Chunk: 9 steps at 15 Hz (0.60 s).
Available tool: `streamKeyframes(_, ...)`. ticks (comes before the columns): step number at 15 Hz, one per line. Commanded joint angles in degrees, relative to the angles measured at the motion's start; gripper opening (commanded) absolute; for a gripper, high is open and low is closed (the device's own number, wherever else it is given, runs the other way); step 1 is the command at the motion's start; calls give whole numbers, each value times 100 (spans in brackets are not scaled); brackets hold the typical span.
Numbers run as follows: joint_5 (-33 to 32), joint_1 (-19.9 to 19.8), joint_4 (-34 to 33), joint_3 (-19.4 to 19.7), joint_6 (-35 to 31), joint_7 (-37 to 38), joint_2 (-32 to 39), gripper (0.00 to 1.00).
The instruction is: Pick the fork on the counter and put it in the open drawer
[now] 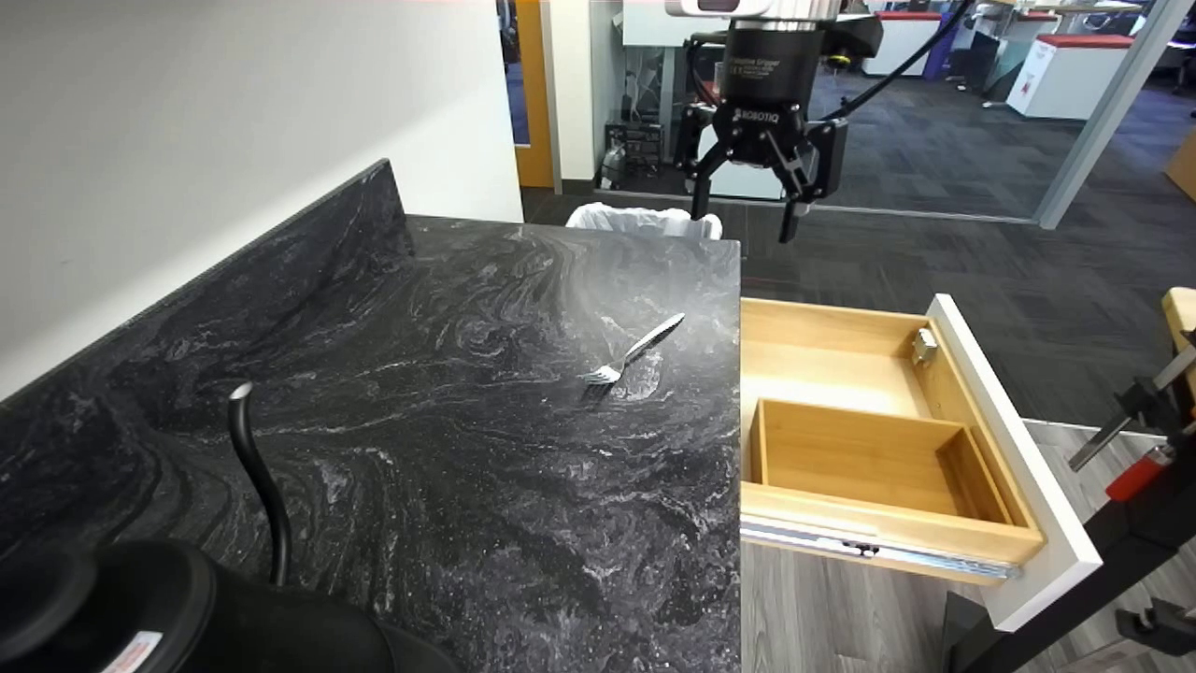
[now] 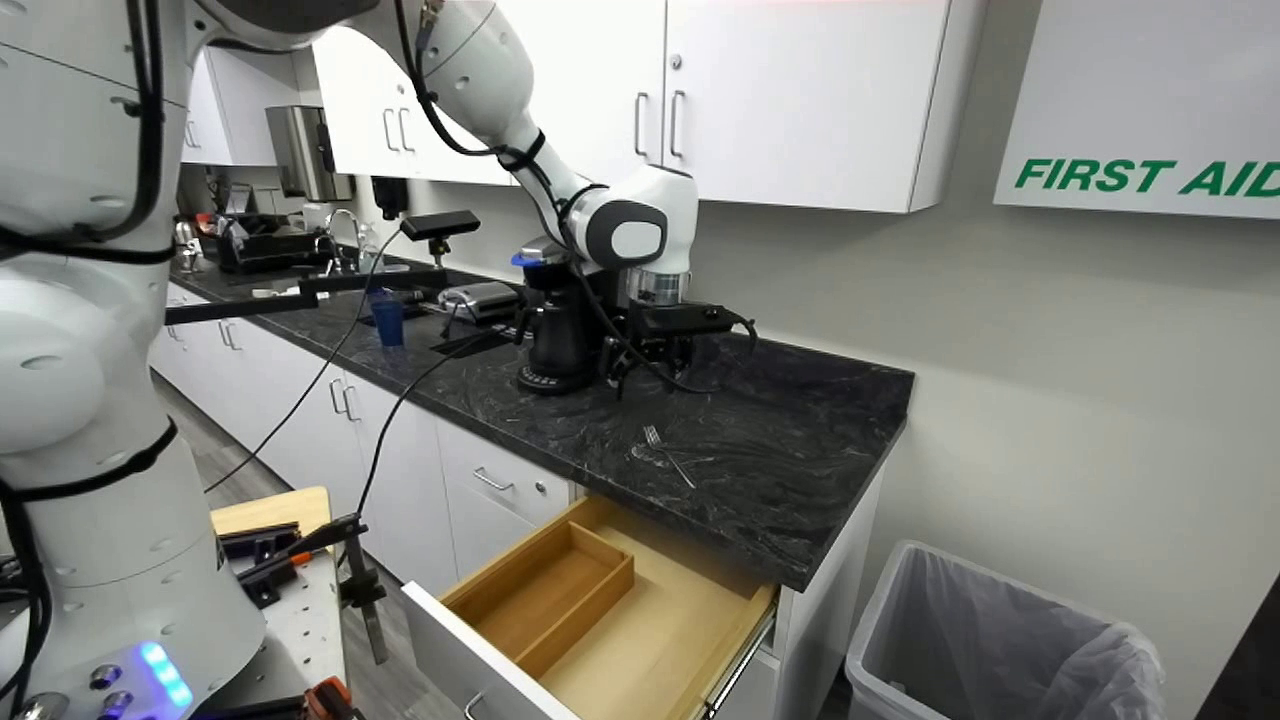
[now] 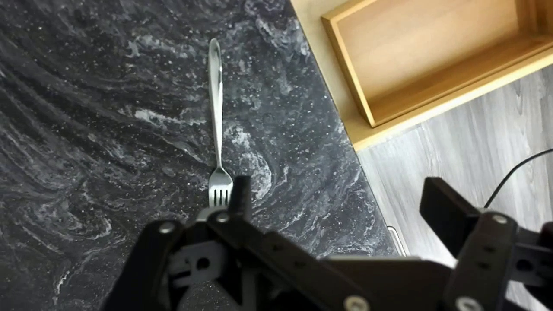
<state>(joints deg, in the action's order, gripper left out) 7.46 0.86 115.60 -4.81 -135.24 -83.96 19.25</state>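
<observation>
The fork point(image 3: 217, 108) lay flat on the dark stone counter point(image 1: 523, 467), near the front edge, its prongs turned inward over the slab and the end of its handle closer to that edge. Just past the edge, and lower down, the drawer point(image 2: 650, 615) stood pulled out, pale wood inside with a white front. A smaller wooden box point(image 1: 860, 453) sat in it, at the side away from the lined bin point(image 2: 872, 698), which stood on the floor by the counter's end.

The gripper point(image 1: 744, 221) hung above, apart from the fork, with its two fingers point(image 3: 445, 211) spread wide. In the wrist view one finger overlapped the prongs from the side, while its partner showed against the grey floorboards point(image 3: 436, 147). In an exterior view the arm point(image 2: 490, 85) reached over the counter, bent at the wrist so that the gripper pointed downward.

Farther along the counter stood a black pot point(image 2: 556, 345), probably a kettle, though it was hard to make out against the dark stone. Past it was a blue cup point(image 2: 388, 320). White cupboards point(image 2: 800, 110) hung above, and near them a white panel point(image 2: 1130, 90) read FIRST AID in green.
</observation>
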Motion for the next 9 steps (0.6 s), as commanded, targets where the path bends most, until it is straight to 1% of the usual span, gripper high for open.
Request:
streamKeyframes(1, 124, -256, -381, -275, -205, -576, 328, 100)
streamKeyframes(4, 166, -268, -477, -390, -340, -614, 477, 100)
streamKeyframes(9, 130, -204, -426, -528, -1154, -366, 773, 100)
